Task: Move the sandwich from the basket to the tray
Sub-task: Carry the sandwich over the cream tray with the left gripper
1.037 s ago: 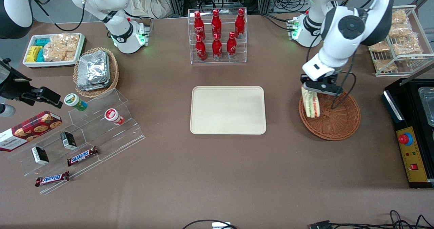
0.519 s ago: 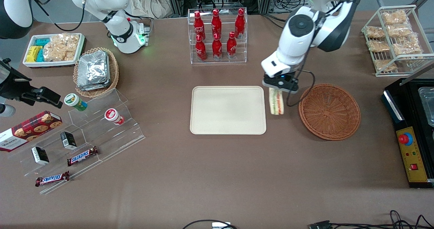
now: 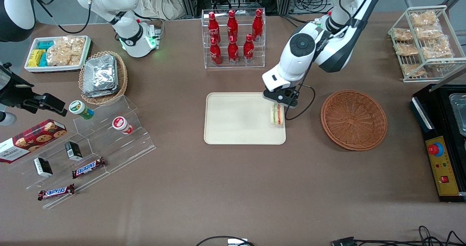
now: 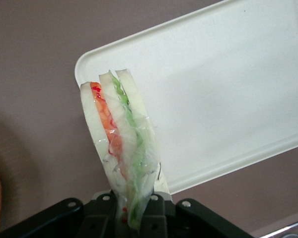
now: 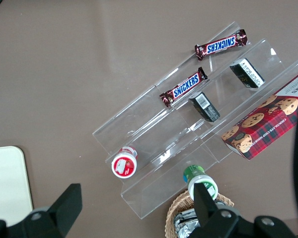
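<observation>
My gripper (image 3: 279,101) is shut on the sandwich (image 3: 277,114), a plastic-wrapped wedge of pale bread with green and orange-red filling that hangs from the fingers. It hovers over the edge of the cream tray (image 3: 236,120) that is closest to the basket. The left wrist view shows the sandwich (image 4: 120,144) pinched at its narrow end by the gripper (image 4: 131,215), with a rounded corner of the tray (image 4: 228,84) under it. The reddish-brown wicker basket (image 3: 353,120) stands on the table beside the tray, toward the working arm's end, with nothing in it.
A clear rack of red cola bottles (image 3: 233,38) stands farther from the front camera than the tray. Toward the parked arm's end are a tan basket of foil packets (image 3: 103,76), a white snack tray (image 3: 56,53) and acrylic steps (image 3: 94,144) with snack bars. A black control box (image 3: 442,147) flanks the basket.
The gripper has carried the sandwich out of the basket, across the strip of table, to above the tray's edge. The basket now holds nothing.
</observation>
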`<control>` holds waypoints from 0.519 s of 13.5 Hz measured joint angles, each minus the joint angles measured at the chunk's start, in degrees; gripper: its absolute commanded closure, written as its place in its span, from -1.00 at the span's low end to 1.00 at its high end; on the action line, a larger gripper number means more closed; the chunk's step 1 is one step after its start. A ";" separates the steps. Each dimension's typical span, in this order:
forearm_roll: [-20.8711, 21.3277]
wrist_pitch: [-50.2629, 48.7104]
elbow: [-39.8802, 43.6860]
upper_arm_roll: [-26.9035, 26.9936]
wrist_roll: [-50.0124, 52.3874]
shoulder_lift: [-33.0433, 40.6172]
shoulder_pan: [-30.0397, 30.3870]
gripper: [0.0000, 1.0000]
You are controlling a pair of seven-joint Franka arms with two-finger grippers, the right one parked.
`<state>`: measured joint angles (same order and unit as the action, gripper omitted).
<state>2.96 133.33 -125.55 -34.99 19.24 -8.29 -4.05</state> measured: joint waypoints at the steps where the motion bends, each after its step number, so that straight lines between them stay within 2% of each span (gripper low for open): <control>1: 1.73 0.88 0.01 -0.02 1.72 -1.47 -0.55 0.64; 7: 9.75 5.83 0.14 -0.01 8.47 -9.89 -1.56 0.64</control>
<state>12.70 139.15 -125.40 -35.01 27.71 -18.18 -5.61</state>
